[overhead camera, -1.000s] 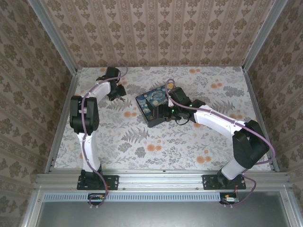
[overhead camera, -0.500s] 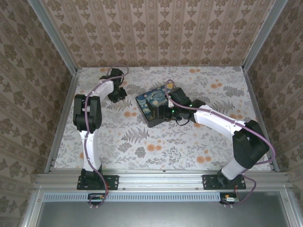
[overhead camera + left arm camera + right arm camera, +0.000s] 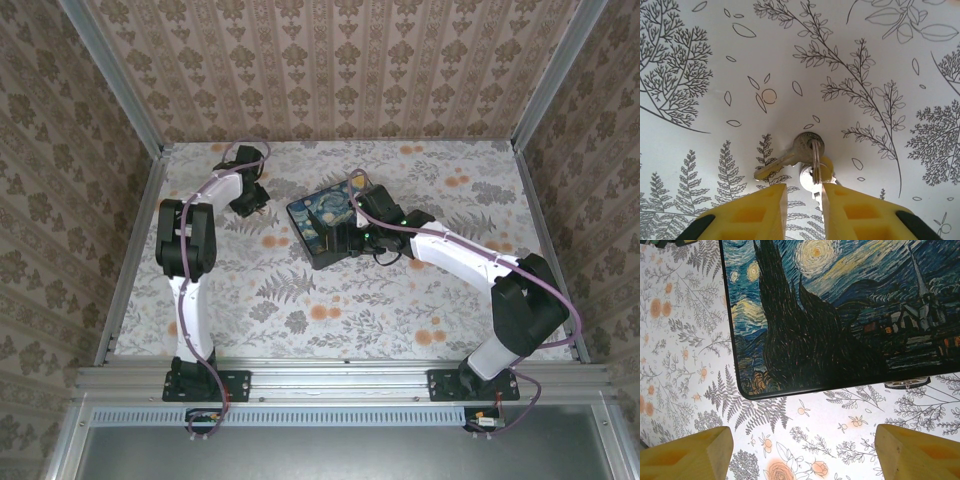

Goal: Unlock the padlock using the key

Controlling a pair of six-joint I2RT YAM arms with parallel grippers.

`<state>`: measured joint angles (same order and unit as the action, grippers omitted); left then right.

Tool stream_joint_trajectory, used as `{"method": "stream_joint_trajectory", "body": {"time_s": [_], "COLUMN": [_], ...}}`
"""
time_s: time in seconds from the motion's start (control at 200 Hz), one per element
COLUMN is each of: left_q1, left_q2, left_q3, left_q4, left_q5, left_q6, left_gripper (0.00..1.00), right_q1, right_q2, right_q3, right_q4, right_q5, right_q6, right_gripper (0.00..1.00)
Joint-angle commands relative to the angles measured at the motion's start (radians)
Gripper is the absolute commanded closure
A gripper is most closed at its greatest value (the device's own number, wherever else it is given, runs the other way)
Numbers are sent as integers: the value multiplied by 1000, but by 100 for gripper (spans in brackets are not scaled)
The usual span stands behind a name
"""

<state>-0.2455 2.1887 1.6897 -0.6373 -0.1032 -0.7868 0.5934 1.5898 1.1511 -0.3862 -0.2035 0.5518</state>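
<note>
Yellow fingers [image 3: 755,212] of the left pincer [image 3: 804,194] stand narrowly apart, with the key [image 3: 785,162] on its ring lying just ahead of their tips. The right pincer [image 3: 802,450] gapes wide. Ahead of it, off to one side, the padlock [image 3: 907,384] peeks from under the edge of the box [image 3: 830,315].

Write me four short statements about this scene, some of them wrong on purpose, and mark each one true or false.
1. The keys lie on the table at the tip of the left gripper. True.
2. The right gripper is clamped on the box. False: its fingers stand wide apart, with bare table between them and the box just ahead.
3. The box has a night-sky painting on top. True.
4. The keys rest on top of the box. False: they lie on the patterned table, apart from the box.
</note>
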Motion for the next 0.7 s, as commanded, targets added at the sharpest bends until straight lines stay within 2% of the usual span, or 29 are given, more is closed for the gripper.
{"method": "stream_joint_trajectory", "body": {"time_s": [0.0, 0.34, 0.455, 0.695], "left_q1": [-1, -3, -6, -35], "left_q2": [16, 54, 53, -44], "left_q3": [8, 26, 24, -58], "left_q4": [8, 18, 15, -5], "left_q5": [-19, -31, -38, -53], "left_q6": [-50, -89, -88, -64], "left_gripper": [76, 87, 99, 100], "right_q1": [-6, -14, -16, -20], "right_q2": [-2, 6, 10, 12], "right_q3": [19, 15, 13, 15], "right_q4": [-19, -31, -26, -29], "right_q5": [-35, -54, -60, -60], "right_q6": [-21, -44, -46, -55], "right_gripper": [24, 25, 25, 25]}}
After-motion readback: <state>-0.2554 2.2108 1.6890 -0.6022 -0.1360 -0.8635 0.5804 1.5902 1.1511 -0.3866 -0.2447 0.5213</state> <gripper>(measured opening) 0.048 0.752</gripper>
